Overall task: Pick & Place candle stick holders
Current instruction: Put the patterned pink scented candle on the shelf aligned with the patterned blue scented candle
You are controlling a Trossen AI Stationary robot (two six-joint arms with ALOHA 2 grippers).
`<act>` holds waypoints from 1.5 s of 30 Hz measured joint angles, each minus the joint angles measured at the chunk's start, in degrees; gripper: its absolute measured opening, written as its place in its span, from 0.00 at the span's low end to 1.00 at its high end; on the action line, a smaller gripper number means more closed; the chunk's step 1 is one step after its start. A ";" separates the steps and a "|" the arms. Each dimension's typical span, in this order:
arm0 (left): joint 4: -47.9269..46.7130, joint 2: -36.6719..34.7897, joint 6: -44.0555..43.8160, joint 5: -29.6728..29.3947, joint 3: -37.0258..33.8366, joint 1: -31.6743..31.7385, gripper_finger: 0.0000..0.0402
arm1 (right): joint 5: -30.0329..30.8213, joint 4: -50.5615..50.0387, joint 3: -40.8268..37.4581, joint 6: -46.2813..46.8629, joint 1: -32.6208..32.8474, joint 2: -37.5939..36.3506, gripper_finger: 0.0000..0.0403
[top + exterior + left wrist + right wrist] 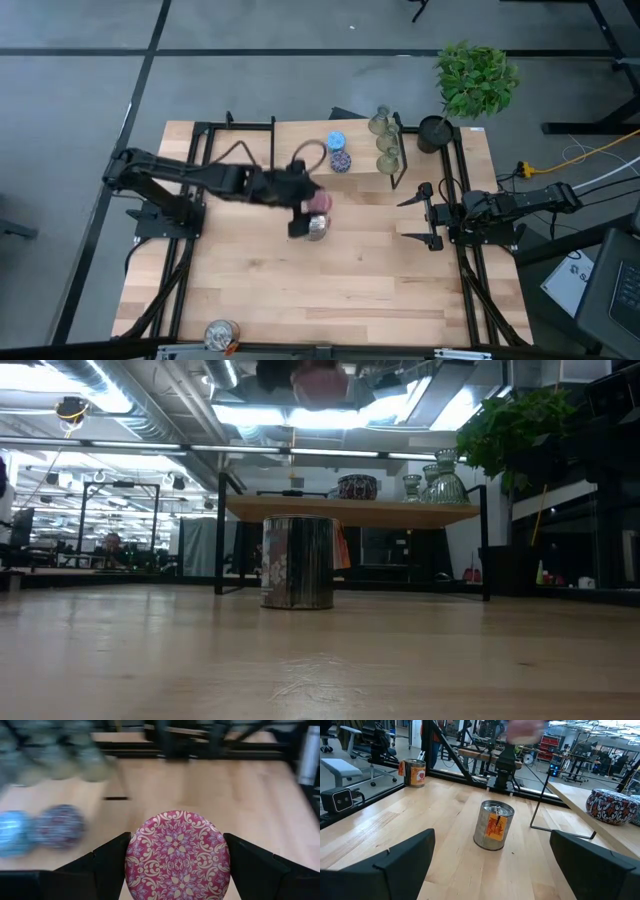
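My left gripper (312,203) is over the middle of the table, shut on the pink patterned holder (177,855), which also shows high up in the low view (318,382). A silvery holder (317,228) stands on its base on the table just below it. A second silvery holder (220,335) stands at the near left. The blue holder (335,140), the purple-speckled holder (341,160) and three green glass holders (386,143) stand on the raised shelf (350,512) at the far side. My right gripper (402,220) waits open at the right. My left gripper pinches the pink holder by two opposite sides (132,852) between its two fingers (107,862). The fingers come from above, slanting toward the table's right. The holder is lifted clear, high above the table, its round patterned face toward the wrist camera.
A black plant pot (435,133) with a green plant (475,75) stands at the far right corner beside the shelf. The shelf's thin black legs (398,172) reach the table. Bare wood (330,290) lies between the middle and the near edge.
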 joint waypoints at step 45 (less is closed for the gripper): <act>-20.51 37.24 -0.44 9.92 41.48 40.99 0.72 | 0.00 0.02 0.00 0.00 0.02 0.00 0.99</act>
